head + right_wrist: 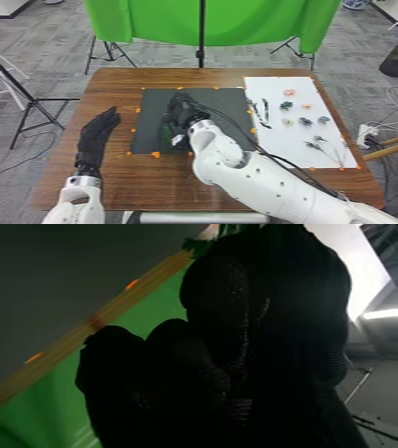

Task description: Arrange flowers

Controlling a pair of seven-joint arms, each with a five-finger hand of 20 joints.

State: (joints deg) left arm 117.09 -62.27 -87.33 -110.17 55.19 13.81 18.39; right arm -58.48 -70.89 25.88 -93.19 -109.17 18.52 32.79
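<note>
My right hand point(184, 111) is over the black mat point(149, 142); beneath its wrist is something dark with a white patch point(180, 139), partly covered by the arm. In the right wrist view, green foliage point(196, 247) shows beside my right hand point(266, 319); whether the hand holds it is unclear. My left hand point(96, 131) hovers left of the mat, open, fingers straight. On the white sheet point(274, 150) lie a pink flower point(290, 92), a peach flower point(307, 106), several bluish blooms point(306, 121), thin green stems point(265, 111) and dry sprigs point(315, 145).
The brown wooden table point(120, 175) carries orange marks around the mat and sheet. A green cloth point(258, 22) hangs on a stand behind the far edge. Black cables run along my right arm over the mat's right part. A tripod point(34, 102) stands left of the table.
</note>
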